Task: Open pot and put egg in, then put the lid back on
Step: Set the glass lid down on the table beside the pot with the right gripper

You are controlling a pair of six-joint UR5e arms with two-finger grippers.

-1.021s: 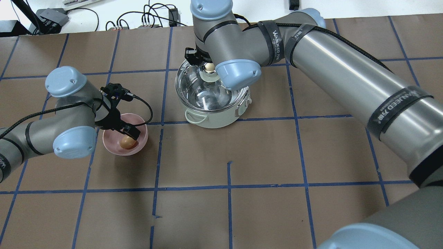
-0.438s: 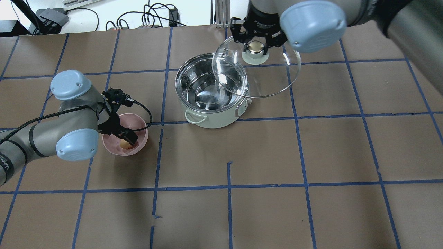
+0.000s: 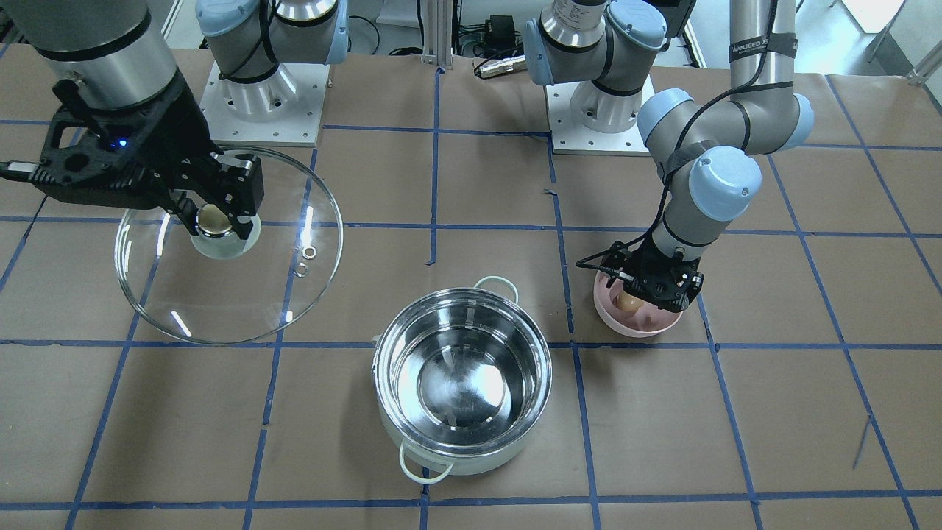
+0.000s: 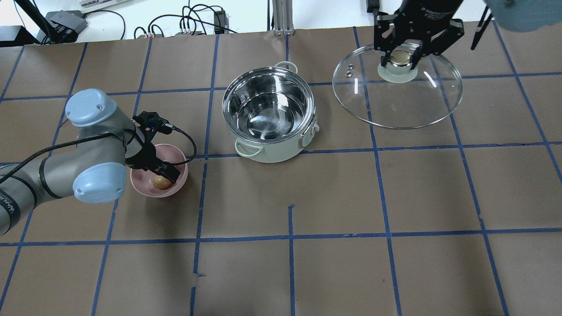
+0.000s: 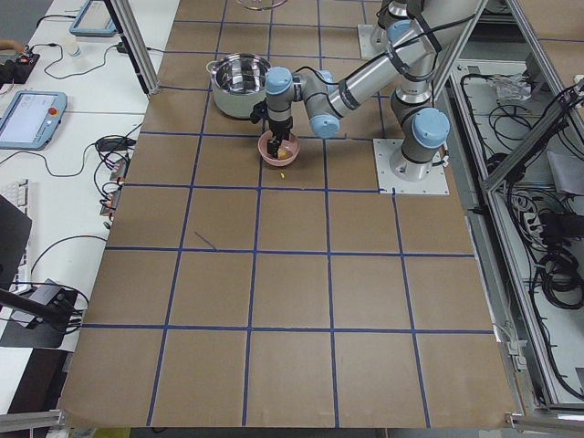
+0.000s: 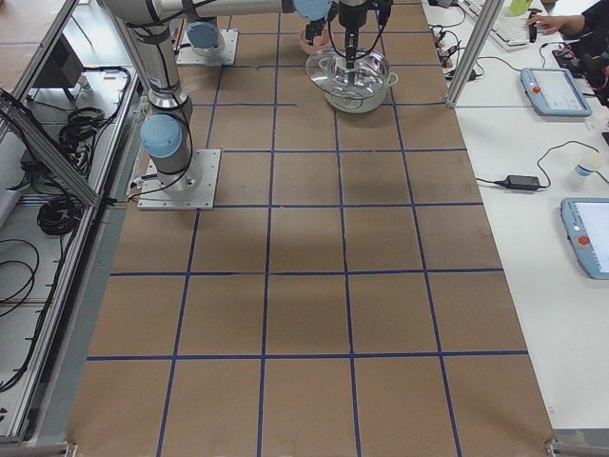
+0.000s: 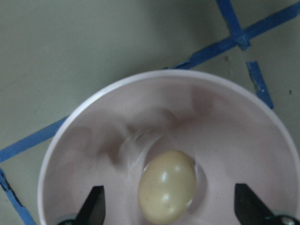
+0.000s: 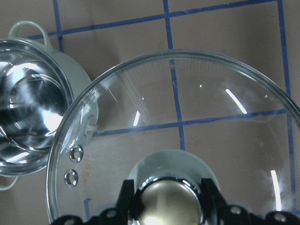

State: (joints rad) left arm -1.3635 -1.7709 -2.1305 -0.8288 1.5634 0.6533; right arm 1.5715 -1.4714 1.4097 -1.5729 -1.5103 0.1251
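The pot (image 4: 276, 154) stands open and empty at mid table; it also shows in the front view (image 3: 471, 462). My right gripper (image 4: 398, 58) is shut on the brassy knob of the glass lid (image 4: 395, 105) and holds the lid in the air to the pot's right, clear of it. The right wrist view shows the fingers (image 8: 127, 197) clamped on the knob and the pot (image 8: 28, 93) to the left. The egg (image 7: 167, 185) lies in a pink bowl (image 7: 211, 117). My left gripper (image 4: 163, 173) is open and low in the bowl, with a finger on each side of the egg (image 4: 160, 182).
The pink bowl (image 4: 178, 157) sits left of the pot on the brown table with its blue tape grid. Cables and boxes lie beyond the far edge. Both arm bases (image 3: 261, 96) stand at the robot's side of the table.
My right gripper has lifted the lid off the pot and carried it to the right, clear of the rim. My left gripper has stayed over the egg in the bowl.
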